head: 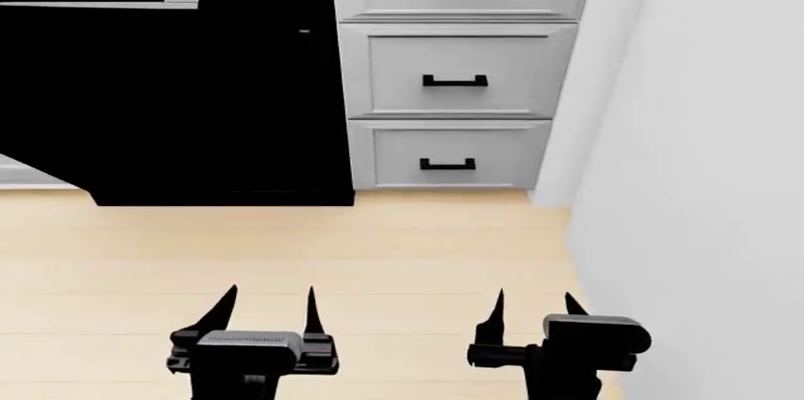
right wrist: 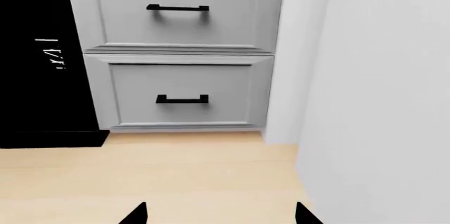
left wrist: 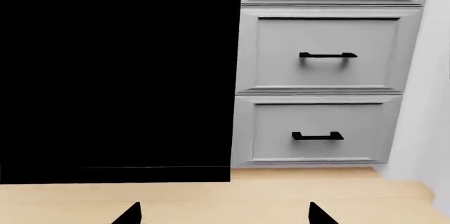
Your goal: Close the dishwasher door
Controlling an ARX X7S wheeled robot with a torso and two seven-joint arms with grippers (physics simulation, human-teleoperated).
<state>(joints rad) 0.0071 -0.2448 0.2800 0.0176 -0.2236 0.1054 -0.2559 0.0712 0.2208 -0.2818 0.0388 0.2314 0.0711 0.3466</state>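
The dishwasher door point(head: 176, 108) is a large glossy black panel at the upper left of the head view, with a silver strip point(head: 101, 5) near its top; whether it is fully shut I cannot tell. It fills about the left half of the left wrist view point(left wrist: 113, 76) and shows as a black edge in the right wrist view point(right wrist: 35, 76). My left gripper point(head: 267, 311) is open and empty, low over the wooden floor, well short of the door. My right gripper point(head: 534, 311) is open and empty beside it, near the white wall.
A stack of light grey drawers point(head: 458, 80) with small black handles stands right of the door; it also shows in the left wrist view point(left wrist: 327, 55) and the right wrist view point(right wrist: 179, 55). A white wall point(head: 703, 184) runs along the right. A light wooden floor point(head: 314, 249) lies in front.
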